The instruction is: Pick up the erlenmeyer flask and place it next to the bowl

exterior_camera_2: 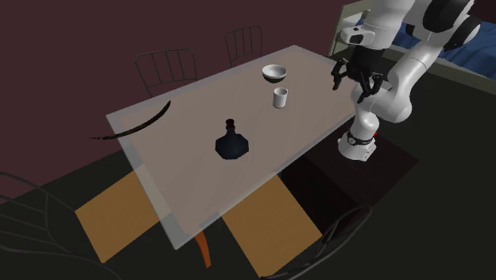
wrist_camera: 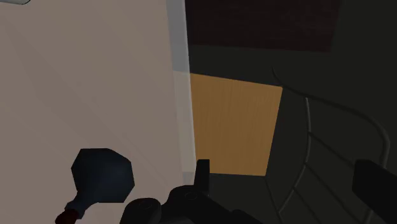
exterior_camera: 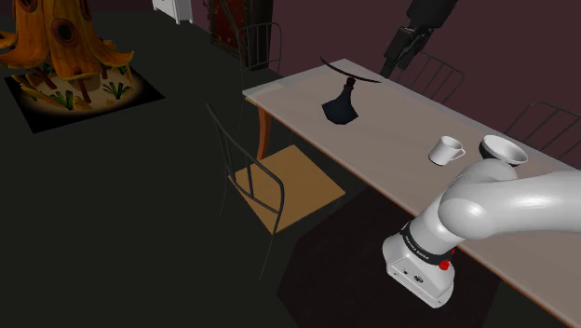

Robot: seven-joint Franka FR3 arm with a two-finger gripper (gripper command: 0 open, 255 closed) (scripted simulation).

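Note:
The erlenmeyer flask (exterior_camera: 343, 105) is dark blue-black with a reddish stopper. It stands upright near the middle of the pale table (exterior_camera: 400, 177), far from the white bowl (exterior_camera: 503, 149). In the second exterior view the flask (exterior_camera_2: 233, 144) is toward the table's near side, and the bowl (exterior_camera_2: 274, 73) is at the far end. My gripper (exterior_camera_2: 355, 83) hangs open in the air off the table's right edge, level with the bowl, and holds nothing. In the wrist view the black fingers (wrist_camera: 202, 175) stand wide apart, with the flask (wrist_camera: 102, 175) well off to one side of them.
A white cup (exterior_camera_2: 280, 98) stands just in front of the bowl. A thin dark curved strip (exterior_camera_2: 131, 127) lies at the table's left end. Wire chairs with wooden seats (exterior_camera: 284, 186) ring the table. An orange tree-like object (exterior_camera: 65, 47) stands on the floor.

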